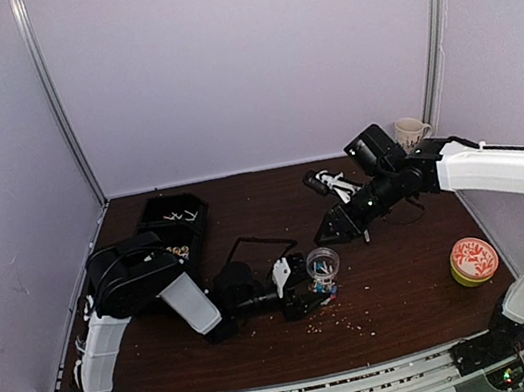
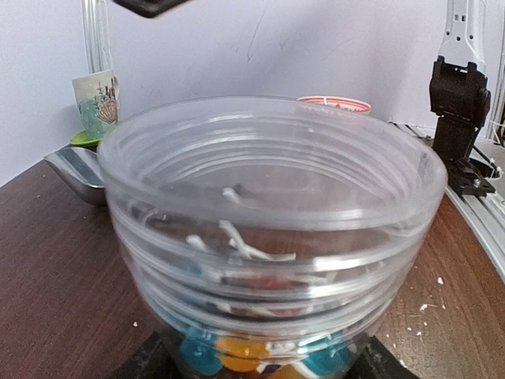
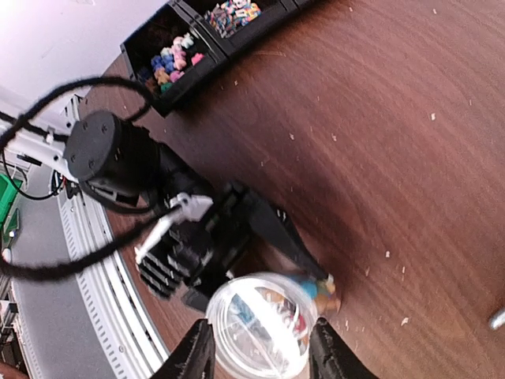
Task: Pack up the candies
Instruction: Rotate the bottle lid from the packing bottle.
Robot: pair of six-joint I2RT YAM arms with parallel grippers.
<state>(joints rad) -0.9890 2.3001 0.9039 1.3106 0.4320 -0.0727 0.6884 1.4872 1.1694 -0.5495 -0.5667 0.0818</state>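
Near the middle of the brown table (image 1: 414, 311): a clear plastic jar (image 1: 322, 265), upright and lidless, clamped at its base by the left gripper (image 1: 312, 297). At the jar's bottom, a shallow layer of candies (image 2: 237, 357) — blue, orange, some striped white. Above the jar's mouth, toward one o'clock, the right gripper (image 3: 260, 359), fingers parted and holding nothing. More candies heaped in the black bins (image 1: 140, 223) at ten o'clock. Pale crumbs (image 1: 350, 321) strewn at five o'clock; a lidded yellow-green tub (image 1: 474, 261) at three — and a mug (image 1: 411, 132) in the far corner at one.
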